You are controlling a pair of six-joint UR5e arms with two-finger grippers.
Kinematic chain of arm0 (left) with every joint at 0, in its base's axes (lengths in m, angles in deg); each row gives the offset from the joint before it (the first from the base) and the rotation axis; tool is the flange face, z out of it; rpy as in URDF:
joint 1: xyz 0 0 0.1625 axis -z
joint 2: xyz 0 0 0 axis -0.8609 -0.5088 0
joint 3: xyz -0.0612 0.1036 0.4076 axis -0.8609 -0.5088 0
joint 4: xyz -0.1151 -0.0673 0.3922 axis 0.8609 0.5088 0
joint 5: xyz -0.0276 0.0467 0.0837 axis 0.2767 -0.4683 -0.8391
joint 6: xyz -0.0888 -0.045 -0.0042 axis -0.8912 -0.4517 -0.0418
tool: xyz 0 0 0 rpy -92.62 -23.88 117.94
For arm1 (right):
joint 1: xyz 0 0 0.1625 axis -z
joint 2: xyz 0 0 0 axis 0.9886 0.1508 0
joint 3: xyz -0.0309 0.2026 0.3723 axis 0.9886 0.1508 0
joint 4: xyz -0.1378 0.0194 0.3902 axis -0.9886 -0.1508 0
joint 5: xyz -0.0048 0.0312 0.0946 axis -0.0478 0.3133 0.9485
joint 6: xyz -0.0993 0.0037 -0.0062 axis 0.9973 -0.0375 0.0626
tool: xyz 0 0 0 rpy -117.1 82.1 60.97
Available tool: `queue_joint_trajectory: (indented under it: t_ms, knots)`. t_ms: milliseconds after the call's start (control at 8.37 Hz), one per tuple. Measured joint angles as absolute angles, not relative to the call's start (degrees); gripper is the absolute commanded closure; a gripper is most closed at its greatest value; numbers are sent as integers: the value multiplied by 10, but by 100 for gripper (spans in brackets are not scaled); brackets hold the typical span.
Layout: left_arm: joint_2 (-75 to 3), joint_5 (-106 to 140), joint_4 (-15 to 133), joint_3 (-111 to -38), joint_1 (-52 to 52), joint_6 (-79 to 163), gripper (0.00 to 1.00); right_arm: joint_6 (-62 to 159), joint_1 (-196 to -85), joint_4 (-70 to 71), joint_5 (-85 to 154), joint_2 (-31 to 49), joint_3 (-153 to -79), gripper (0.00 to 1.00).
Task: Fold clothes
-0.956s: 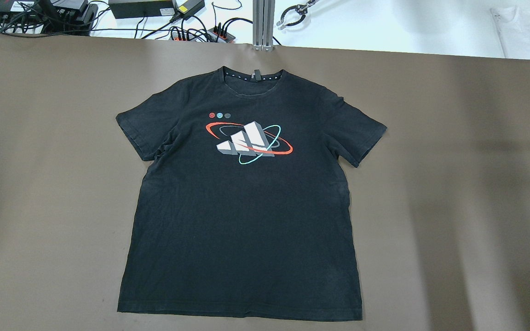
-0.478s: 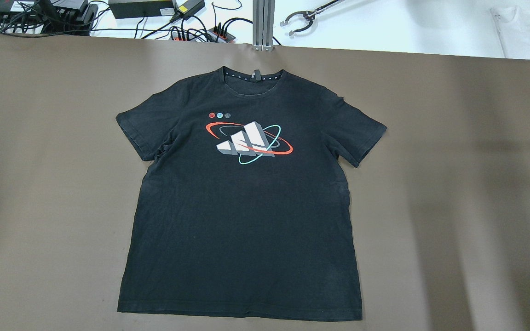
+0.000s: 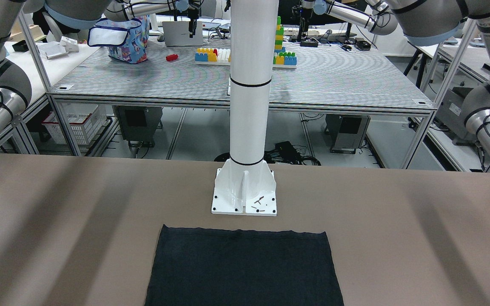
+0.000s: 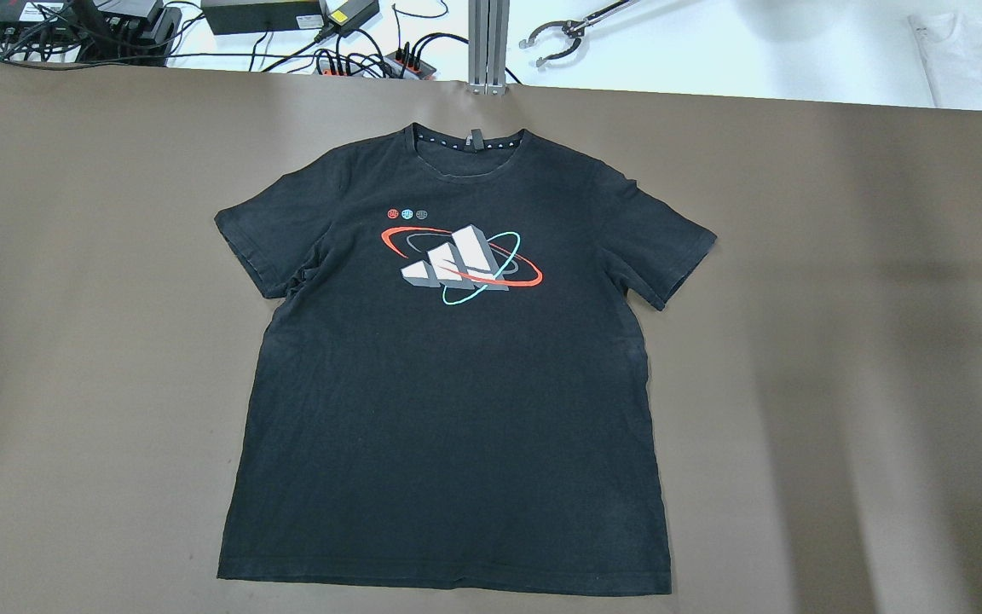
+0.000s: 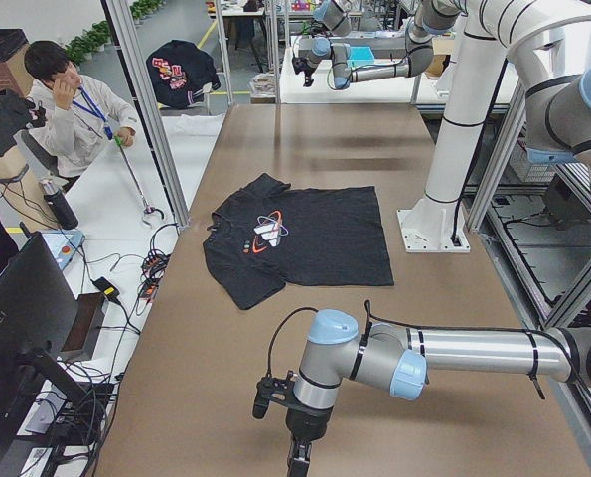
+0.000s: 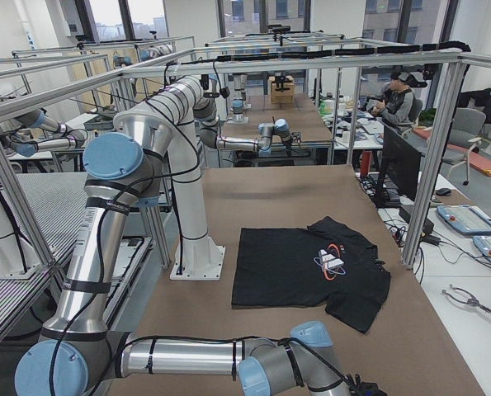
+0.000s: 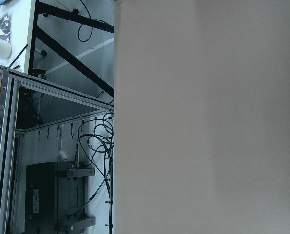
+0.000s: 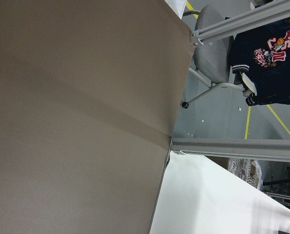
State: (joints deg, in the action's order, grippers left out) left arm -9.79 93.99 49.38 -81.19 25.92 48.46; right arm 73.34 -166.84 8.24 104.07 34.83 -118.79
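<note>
Overhead exterior — black T-shirt [image 4: 448, 384] flat on brown table [image 4: 840, 341] — left claw [image 5: 297, 465] state indiscernible, right claw unseen

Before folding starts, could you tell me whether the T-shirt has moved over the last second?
No. The T-shirt lies where it did, its collar at the same spot below the metal post in the overhead view.

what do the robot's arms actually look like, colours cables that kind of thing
Both are silver metal tubes joined by rounded grey joints with light blue end caps. Along the left arm a thin black cable is held on by black bands and loops free near the wrist, where the fittings turn black. The right arm has the same silver tube, blue caps and black bands.
</note>
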Motion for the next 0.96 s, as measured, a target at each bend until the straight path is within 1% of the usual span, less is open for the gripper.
queue_joint_trajectory:
  t_ms: [598,956]
  knots:
    - [-103,956,495,-825,258,482,0,731,-1668,81,1067,345,-1224,6]
    - [-116,976,533,-809,258,483,0,704,-1668,83,1105,343,-1229,6]
